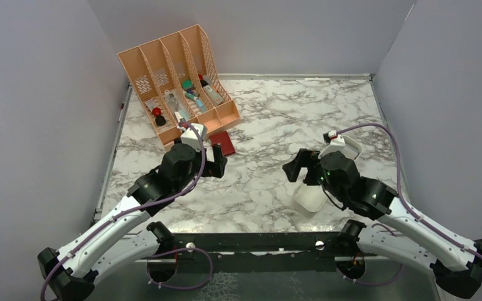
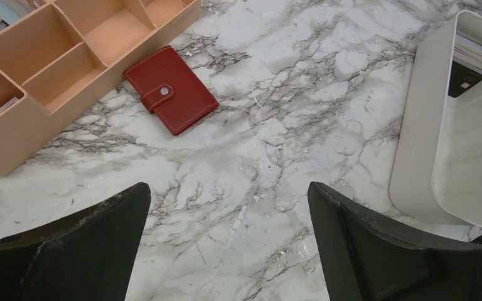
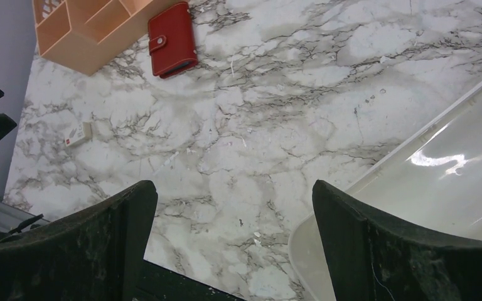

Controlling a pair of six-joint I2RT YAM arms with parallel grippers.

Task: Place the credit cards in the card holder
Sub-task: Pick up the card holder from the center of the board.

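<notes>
L gripper (image 2: 228, 189) & R gripper (image 3: 232, 187) are gaping wide, empty. Card holder (image 2: 171, 89) is lying snapped shut nr desk's far-left corner; credit cards (image 2: 465, 75), thin, stiff, prob. slick, are sitting in white tray (image 2: 414, 125) toward near-right corner. Edge pinch is looking best.

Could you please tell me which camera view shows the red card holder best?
The left wrist view: the card holder lies whole and close, closed, with its snap button clear. The right wrist view shows it whole but smaller, near the top edge; the top external view shows it smallest.
</notes>
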